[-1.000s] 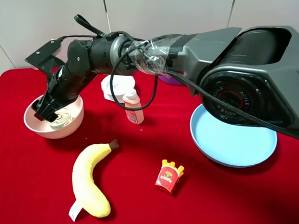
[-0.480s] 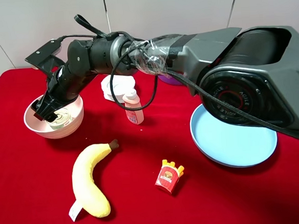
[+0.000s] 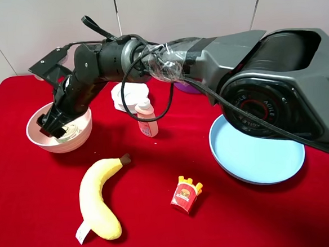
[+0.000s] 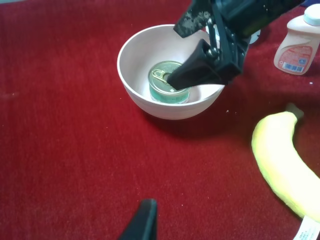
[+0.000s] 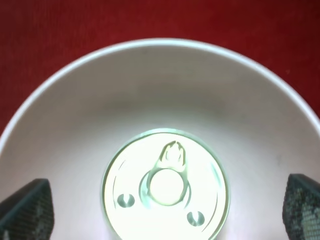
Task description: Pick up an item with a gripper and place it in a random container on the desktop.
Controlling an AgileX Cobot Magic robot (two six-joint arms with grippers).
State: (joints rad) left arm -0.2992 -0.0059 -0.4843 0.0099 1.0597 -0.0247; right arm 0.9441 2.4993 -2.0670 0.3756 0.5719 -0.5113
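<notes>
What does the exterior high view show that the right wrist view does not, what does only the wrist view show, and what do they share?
Only exterior high: the banana, pink-white bottle, blue plate, fries pack, and the arm carrying the right end effector across the table. Only right wrist: the tin can with its gold pull-tab lid close up, and the fingertips wide apart, clear of it. Both: the can inside the pink bowl on the red cloth.
</notes>
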